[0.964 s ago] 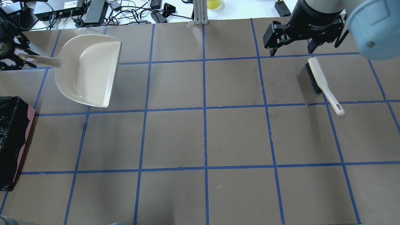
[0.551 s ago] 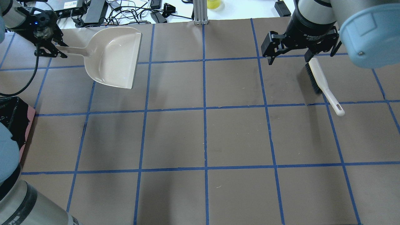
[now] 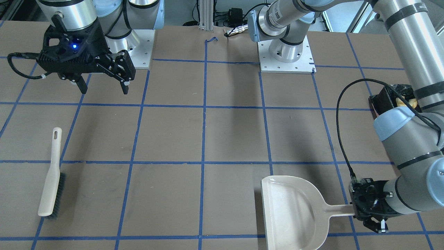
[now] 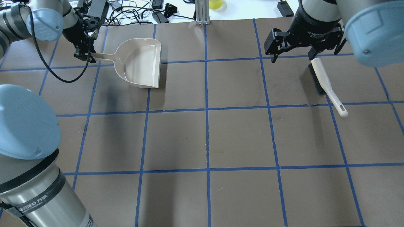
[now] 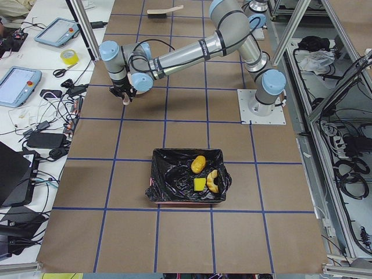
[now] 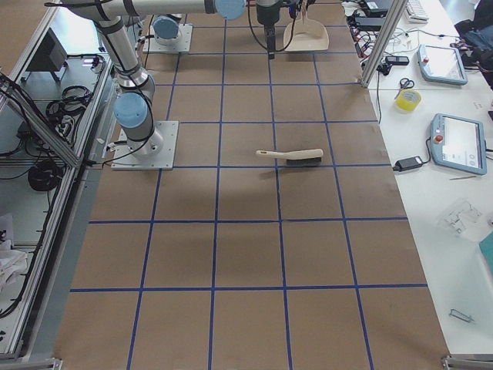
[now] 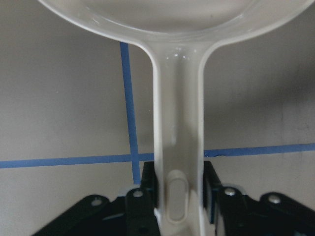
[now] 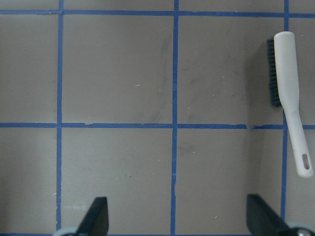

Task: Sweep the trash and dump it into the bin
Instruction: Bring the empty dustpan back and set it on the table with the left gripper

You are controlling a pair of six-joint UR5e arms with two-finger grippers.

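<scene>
Left pincer [image 4: 83, 55] clamps the dustpan handle [image 4: 104, 57], right pincer [image 4: 293, 56] gapes; the left-end view, unlike overhead, shows trash [image 5: 199, 164] inside bin [image 5: 161, 174].

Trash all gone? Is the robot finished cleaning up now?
Nearly. Done: the potato, croissant and sponge lie in the bin, and no trash shows on the table. In hand: the left gripper holds the empty dustpan by its handle. The brush lies on the table, the right gripper open near it. Left: probably just putting the dustpan down.
</scene>
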